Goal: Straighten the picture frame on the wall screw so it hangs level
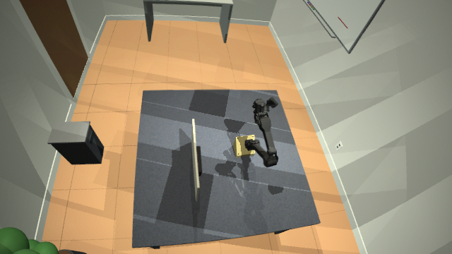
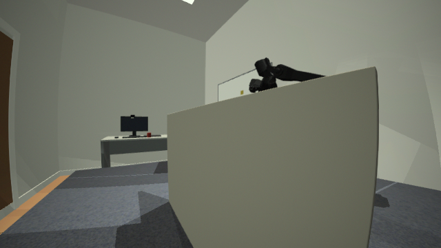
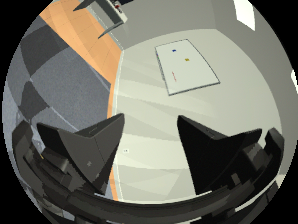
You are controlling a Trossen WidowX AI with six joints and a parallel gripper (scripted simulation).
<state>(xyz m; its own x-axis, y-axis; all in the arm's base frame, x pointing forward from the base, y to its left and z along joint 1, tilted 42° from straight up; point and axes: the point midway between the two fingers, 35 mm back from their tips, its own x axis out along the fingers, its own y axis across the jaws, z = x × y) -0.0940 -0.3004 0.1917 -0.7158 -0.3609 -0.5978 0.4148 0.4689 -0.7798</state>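
The picture frame (image 1: 199,160) shows in the top view as a dark, thin shape, nearly edge-on, on the robot's side of the upright pale panel (image 1: 194,141) (image 2: 269,165). Its tilt cannot be told from this angle. The exterior camera sees the panel's back, which hides the frame. The screw and the notched strip are not visible. My gripper (image 3: 151,118) is partly open in the wrist view, with nothing between its fingers. It is well away from the frame and faces the room wall with the whiteboard. The frame is not in the wrist view.
The arm (image 1: 266,132) (image 2: 296,73) stands on a yellow base plate (image 1: 241,149) on the dark table (image 1: 159,204). The arm's upper parts show above the panel's top edge in the exterior view. A whiteboard (image 1: 347,21) (image 3: 190,75) hangs on the room wall.
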